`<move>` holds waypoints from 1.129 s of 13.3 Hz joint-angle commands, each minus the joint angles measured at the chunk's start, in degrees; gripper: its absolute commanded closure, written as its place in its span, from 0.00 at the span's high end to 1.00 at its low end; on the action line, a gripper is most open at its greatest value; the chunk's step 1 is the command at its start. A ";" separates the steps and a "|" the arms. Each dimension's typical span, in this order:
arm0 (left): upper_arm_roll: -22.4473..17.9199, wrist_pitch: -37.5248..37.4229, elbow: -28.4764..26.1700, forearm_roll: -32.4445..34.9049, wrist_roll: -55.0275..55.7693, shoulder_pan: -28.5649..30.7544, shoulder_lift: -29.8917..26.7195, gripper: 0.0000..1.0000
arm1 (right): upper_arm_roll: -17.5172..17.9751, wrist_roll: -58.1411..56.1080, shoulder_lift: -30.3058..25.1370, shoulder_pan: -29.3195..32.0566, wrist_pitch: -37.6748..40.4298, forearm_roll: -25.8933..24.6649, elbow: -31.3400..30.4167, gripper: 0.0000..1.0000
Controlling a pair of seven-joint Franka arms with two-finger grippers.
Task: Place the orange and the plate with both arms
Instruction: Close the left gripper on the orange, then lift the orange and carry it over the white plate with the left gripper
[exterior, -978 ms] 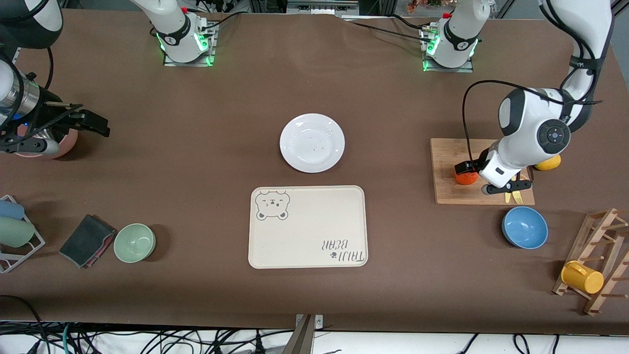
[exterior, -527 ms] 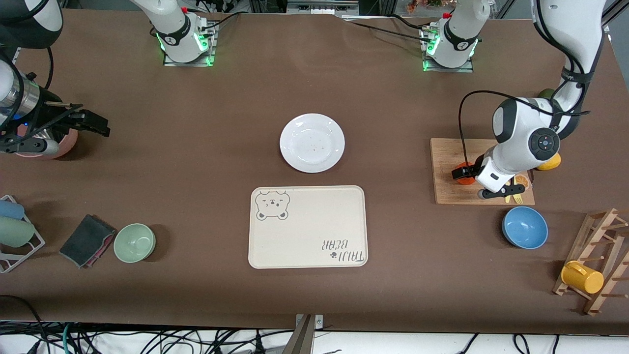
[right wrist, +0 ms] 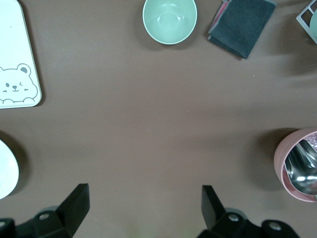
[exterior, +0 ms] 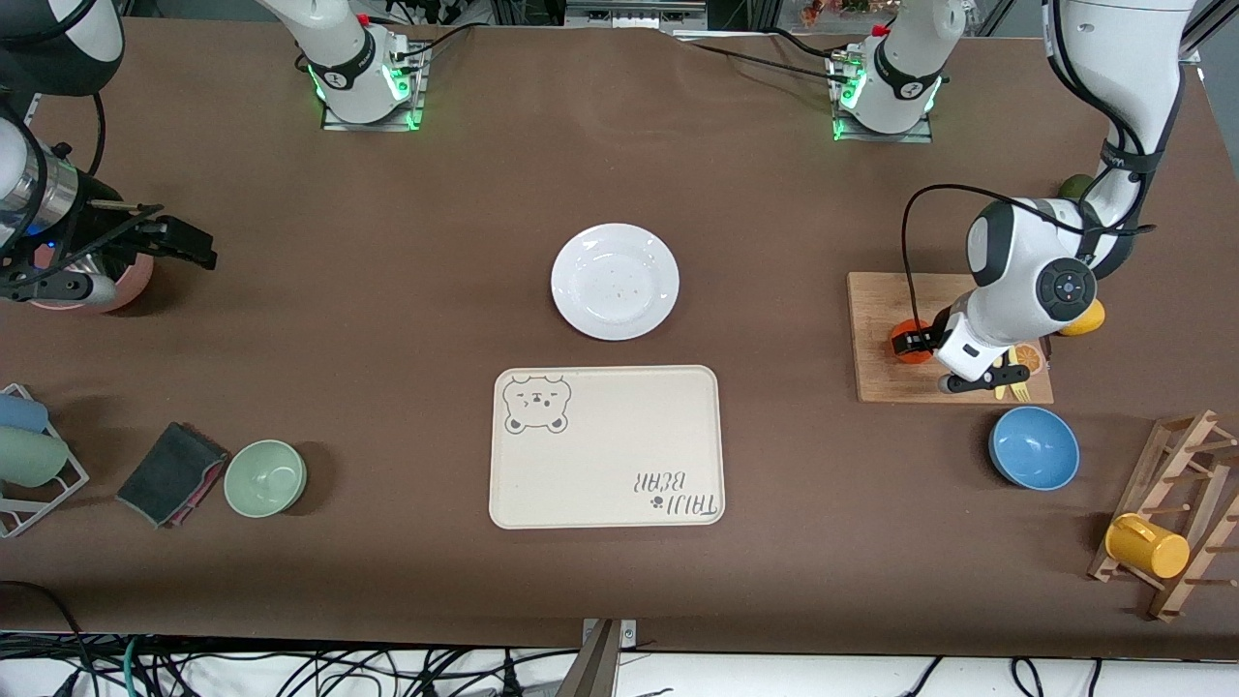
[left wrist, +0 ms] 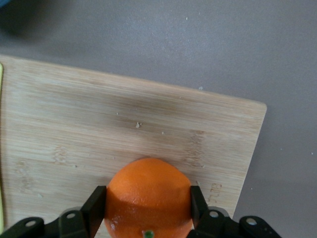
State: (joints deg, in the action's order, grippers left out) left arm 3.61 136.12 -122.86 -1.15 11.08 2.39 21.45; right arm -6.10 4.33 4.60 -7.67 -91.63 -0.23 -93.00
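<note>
Left gripper [exterior: 910, 341] lowered onto the wooden cutting board [exterior: 876, 373] at the left arm's end of the desk [exterior: 387, 290], its two fingers [left wrist: 94, 210] pressed against either side of the orange [exterior: 908, 350], which sits on the board; in the left wrist view the orange [left wrist: 148, 198] fills the gap between the pads, with bare board [left wrist: 124, 114] around it. A yellow lemon-shaped fruit [exterior: 1082, 319] lies at the board's edge toward the end of the desk, and a blue bowl [exterior: 1034, 447] stands nearer the front camera than the board. The white plate [exterior: 616, 281] rests on the desk near its middle, well apart from the orange, with the cream bear-printed tray [exterior: 607, 446] just nearer the front camera. Right gripper [exterior: 184, 244] waits above the right arm's end of the desk beside a pink bowl [exterior: 131, 281]; the right wrist view shows its fingers [right wrist: 74, 203] spread wide and holding nothing, over bare desk, with a pale green bowl [right wrist: 170, 20] and a folded dark cloth [right wrist: 241, 25] also in view.
</note>
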 commanded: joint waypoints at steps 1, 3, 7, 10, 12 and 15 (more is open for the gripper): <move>0.17 0.64 -0.54 -0.08 -0.35 1.03 0.43 0.00 | 0.03 0.07 -0.82 0.11 0.32 0.84 -0.69 1.00; 0.35 -0.84 0.08 -0.86 -0.27 1.03 -1.14 0.00 | 0.03 0.07 -0.73 0.11 0.32 0.84 -0.69 1.00; 7.62 -6.82 1.92 -3.94 0.70 0.77 -7.03 0.00 | 0.12 0.16 -0.73 0.11 0.32 0.84 -0.61 1.00; 15.61 -8.14 3.84 -4.30 8.05 0.16 -7.83 0.00 | 0.12 0.07 -0.73 0.11 0.32 0.84 -0.69 1.00; 21.15 -15.32 8.75 -4.30 10.71 -0.19 -6.70 0.00 | 0.12 0.07 -0.73 0.11 0.32 0.84 -0.69 1.00; 25.22 -19.13 14.13 -4.30 22.54 -5.27 -3.10 0.00 | 0.03 0.07 -0.73 0.11 0.32 0.84 -0.69 1.00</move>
State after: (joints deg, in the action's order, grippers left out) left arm 27.74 119.25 -113.19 -4.74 27.75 0.21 14.67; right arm -6.09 4.33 4.61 -7.67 -91.58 -0.20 -93.03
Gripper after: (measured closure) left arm 0.273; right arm 0.000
